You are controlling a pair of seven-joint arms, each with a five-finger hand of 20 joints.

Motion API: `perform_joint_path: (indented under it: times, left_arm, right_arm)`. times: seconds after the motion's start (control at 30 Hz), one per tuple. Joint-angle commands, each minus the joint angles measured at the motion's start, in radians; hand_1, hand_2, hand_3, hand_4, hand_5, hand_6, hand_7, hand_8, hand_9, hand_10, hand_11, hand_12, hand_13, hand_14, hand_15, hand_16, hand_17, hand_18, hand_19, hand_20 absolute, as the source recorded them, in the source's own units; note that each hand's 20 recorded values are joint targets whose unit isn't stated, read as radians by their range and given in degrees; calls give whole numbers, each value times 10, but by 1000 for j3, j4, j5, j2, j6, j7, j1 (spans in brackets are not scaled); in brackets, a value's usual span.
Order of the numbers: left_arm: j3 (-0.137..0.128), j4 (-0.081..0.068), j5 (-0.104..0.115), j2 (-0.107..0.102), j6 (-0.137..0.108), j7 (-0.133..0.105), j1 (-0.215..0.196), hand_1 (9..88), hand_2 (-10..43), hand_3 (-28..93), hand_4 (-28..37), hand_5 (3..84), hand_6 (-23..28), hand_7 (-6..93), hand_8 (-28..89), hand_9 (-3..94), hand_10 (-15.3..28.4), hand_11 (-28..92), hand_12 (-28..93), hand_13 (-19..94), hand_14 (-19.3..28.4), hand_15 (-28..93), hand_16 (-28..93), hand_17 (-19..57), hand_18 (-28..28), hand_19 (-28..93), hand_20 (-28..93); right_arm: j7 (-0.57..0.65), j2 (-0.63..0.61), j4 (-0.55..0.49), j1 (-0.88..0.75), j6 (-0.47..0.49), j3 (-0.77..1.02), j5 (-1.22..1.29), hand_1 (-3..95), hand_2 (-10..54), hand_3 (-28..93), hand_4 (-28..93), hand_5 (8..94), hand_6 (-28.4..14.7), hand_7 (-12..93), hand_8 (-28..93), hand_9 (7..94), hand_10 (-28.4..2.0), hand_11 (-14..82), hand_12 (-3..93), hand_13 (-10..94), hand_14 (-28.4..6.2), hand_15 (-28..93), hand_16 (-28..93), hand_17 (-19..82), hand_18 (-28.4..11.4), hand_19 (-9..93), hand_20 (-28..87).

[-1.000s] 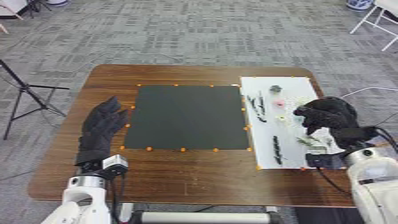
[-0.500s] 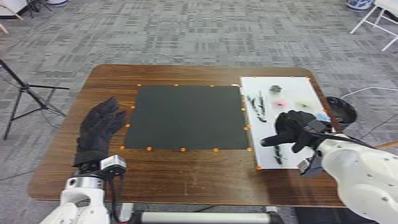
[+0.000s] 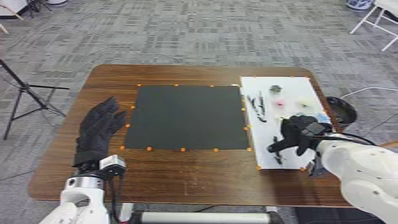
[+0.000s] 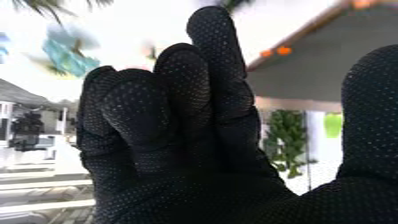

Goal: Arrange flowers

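Table [image 3: 182, 182], brown wood, bore the rest. Dark mat [image 3: 185, 117], central, orange-marked round its edges, presumably to receive the arrangement. White sheet [image 3: 300, 88], beside the mat's right edge, probably the supply area. Left hand [image 3: 99, 127], left of the mat, fingers extended, placed there (one judged) to leave working room. Right hand [image 3: 300, 131], over the sheet, thumb wide of the fingers, pinching nothing, likely spread to straddle a stem. Leafy sprig [image 4: 286, 140], beyond the thumb gap, ungripped. Pink flower [image 3: 280, 103], on the sheet, available for picking.

White segmented arms [image 3: 354, 165], dark cables at the wrists, black fabric gloves [image 4: 213, 190] dotted with pale specks
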State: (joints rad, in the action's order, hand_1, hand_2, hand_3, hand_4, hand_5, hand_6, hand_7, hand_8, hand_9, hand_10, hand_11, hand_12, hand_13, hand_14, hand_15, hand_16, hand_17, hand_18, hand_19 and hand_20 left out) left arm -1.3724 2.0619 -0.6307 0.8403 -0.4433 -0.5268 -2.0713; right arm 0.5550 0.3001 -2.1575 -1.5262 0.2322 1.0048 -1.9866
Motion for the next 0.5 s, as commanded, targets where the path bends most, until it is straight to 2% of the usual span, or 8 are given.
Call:
perform_joint_path:
  times: [0.03,0.27,0.4,0.5]
  left_arm:
    - [7,6,10,-1,13,-11,6,383,-81,671,-188,290,12,351,-160,229,100,374,179,238,126,437,20,-59,187,446,152]
    - [0,4,7,-1,21,-12,7,382,-80,671,-190,290,12,342,-155,229,101,370,182,237,126,433,21,-59,187,444,153]
    - [-1,5,8,-2,22,-14,8,381,-79,670,-190,290,12,339,-153,230,100,369,183,237,126,432,22,-60,187,443,154]
    - [4,2,19,0,19,-17,14,377,-78,671,-189,291,12,338,-152,230,101,369,184,237,127,431,23,-60,188,442,154]
  right_arm:
    - [1,-13,73,246,43,-260,-15,158,-95,640,-283,696,-13,526,-163,701,-138,552,389,704,-131,712,306,320,-213,801,331]
    - [-8,5,137,522,54,-581,-42,156,-95,669,-283,695,-11,535,-164,701,-131,565,389,704,-131,722,306,322,-213,806,333]
    - [-3,40,157,569,99,-649,-61,183,-95,725,-280,695,-8,549,-164,702,-125,581,396,701,-127,744,314,324,-213,814,339]
    - [15,64,170,594,105,-710,-93,226,-95,745,-278,699,-7,560,-167,707,-121,593,402,706,-122,756,320,327,-211,818,341]
